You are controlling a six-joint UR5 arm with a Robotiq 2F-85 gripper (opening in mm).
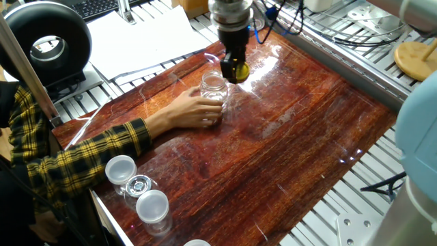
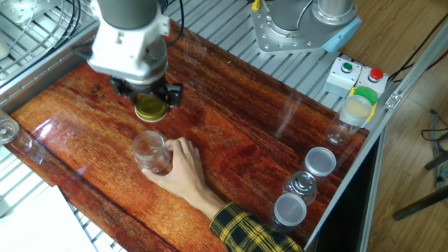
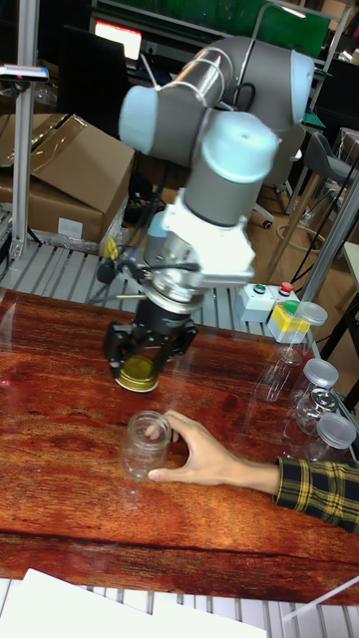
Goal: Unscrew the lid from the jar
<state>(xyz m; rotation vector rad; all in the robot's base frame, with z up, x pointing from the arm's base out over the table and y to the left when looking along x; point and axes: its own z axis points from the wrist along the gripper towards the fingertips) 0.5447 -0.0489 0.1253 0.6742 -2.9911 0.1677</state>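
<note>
The claw (image 2: 151, 106) grips the lid (image 2: 150, 108), lifted clear; the open jar (image 2: 150, 152) stands just below it, steadied by a hand (image 2: 183, 170); next, the lid likely needs setting down on the tabletop (image 2: 238, 140).

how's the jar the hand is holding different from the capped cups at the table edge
The jar is open, its yellow lid off and held in the gripper; the cups have white caps on. A person's hand steadies the jar mid-table; the cups stand untouched near the edge. Both are clear and upright.
</note>
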